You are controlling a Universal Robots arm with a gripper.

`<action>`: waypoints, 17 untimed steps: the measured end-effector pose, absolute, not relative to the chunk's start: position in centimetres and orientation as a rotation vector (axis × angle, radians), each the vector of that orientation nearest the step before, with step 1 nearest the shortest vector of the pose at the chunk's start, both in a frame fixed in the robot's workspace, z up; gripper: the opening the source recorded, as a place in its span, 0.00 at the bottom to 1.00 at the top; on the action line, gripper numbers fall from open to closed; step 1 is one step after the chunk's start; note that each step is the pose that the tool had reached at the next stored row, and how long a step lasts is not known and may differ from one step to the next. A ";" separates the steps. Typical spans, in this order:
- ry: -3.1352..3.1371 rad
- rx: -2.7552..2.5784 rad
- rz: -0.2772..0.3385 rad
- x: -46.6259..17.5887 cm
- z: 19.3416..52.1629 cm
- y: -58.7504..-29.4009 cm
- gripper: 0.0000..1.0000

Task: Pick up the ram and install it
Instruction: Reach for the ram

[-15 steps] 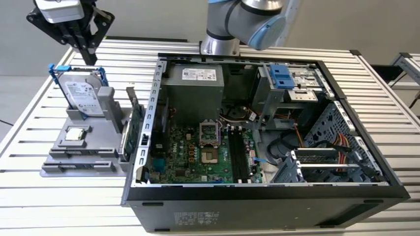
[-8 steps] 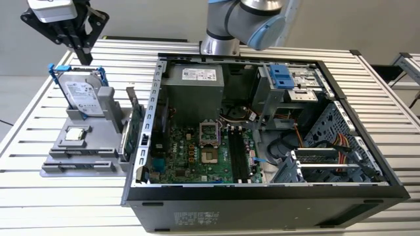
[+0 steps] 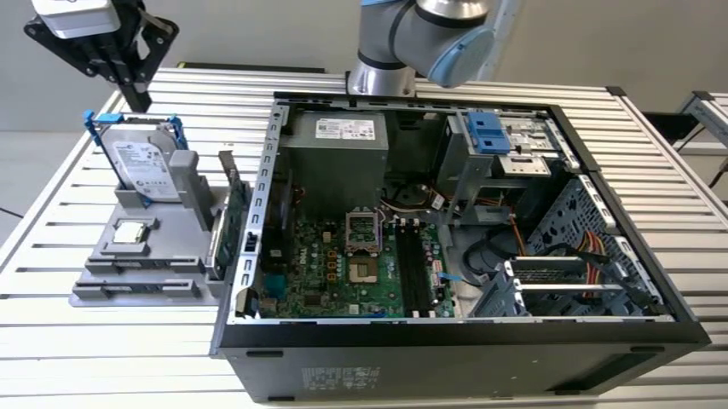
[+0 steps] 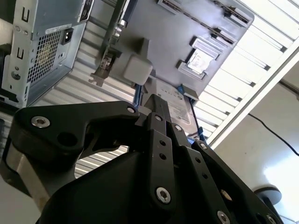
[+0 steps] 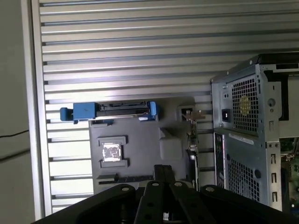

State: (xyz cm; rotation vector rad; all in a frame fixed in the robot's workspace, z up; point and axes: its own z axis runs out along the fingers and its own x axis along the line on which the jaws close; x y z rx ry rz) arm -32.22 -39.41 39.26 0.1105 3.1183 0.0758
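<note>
Exterior view: bright, even, diffuse light with soft shadows. The ribbed silver aluminium table top (image 3: 102,341) has a mild sheen on its slats. The inside of the open black-and-grey computer tower case (image 3: 455,366) is dimmer, with the deepest shade around the drive cage on the exterior view's right.

Second wrist view: harsh contrast. The table's far slats and edge are blown out to white. The black metal gripper (image 4: 156,105) in the foreground is dark, with small highlights on its bolt heads.

First wrist view: the slats carry bright reflected bands, with the strongest glare at the lower left. The flat grey plastic parts holder (image 5: 140,154) is evenly lit, and the case's perforated silver back is bright.
</note>
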 end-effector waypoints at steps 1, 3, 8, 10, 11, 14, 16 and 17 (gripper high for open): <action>3.118 0.110 0.076 -32.3 39.3 -39.4 0.00; 3.118 0.111 0.076 -32.6 39.3 -39.4 0.00; 3.118 0.110 0.076 -33.1 39.3 -39.4 0.00; 3.118 0.111 0.076 -33.4 39.3 -39.4 0.00; 3.118 0.110 0.076 -33.5 39.3 -39.4 0.00; 3.118 0.110 0.076 -33.8 39.3 -39.4 0.00; 3.118 0.110 0.076 -34.0 39.3 -39.4 0.00; 3.118 0.110 0.076 -34.1 39.3 -39.4 0.00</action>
